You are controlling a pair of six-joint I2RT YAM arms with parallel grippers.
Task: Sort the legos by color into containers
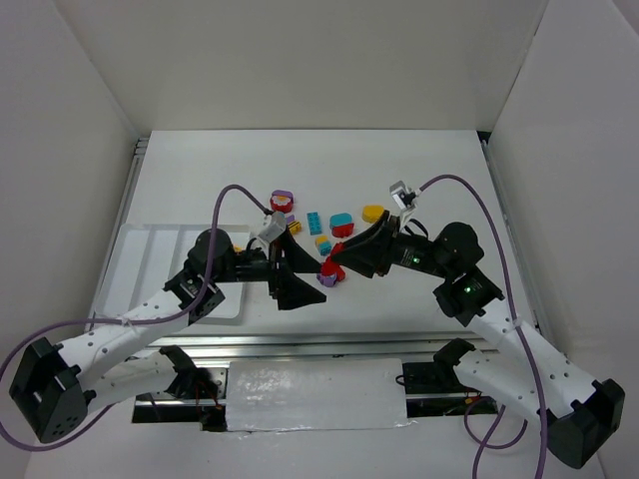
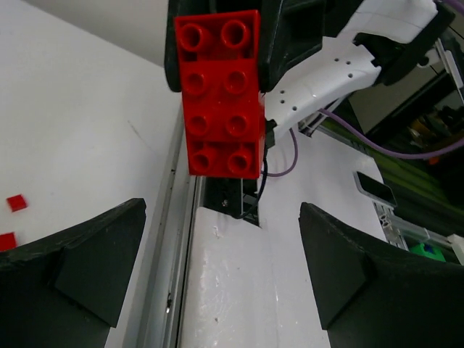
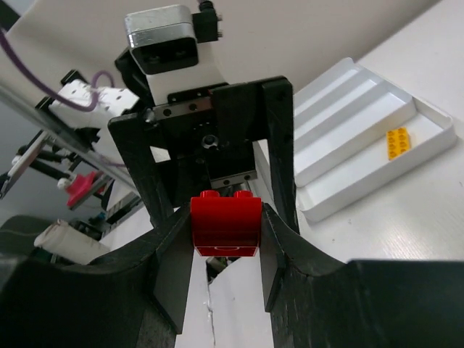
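Left arm (image 1: 110,344): white links dotted with small holes, black joint housings. Right arm (image 1: 529,354): same build. Purple cable (image 1: 222,200) off each wrist. Wrist camera (image 3: 161,32): silver-grey box, dark lenses, white mount. Left gripper (image 2: 221,217): black frame, screw heads (image 3: 209,140), matte black wedge fingers (image 2: 80,268).

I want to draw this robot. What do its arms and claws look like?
The left arm and right arm are white with black joints, each trailing a looping purple cable. The left gripper and right gripper each have two chunky black fingers.

text: none readable | red brick (image 2: 221,94) studs: marks, if any, too blurred
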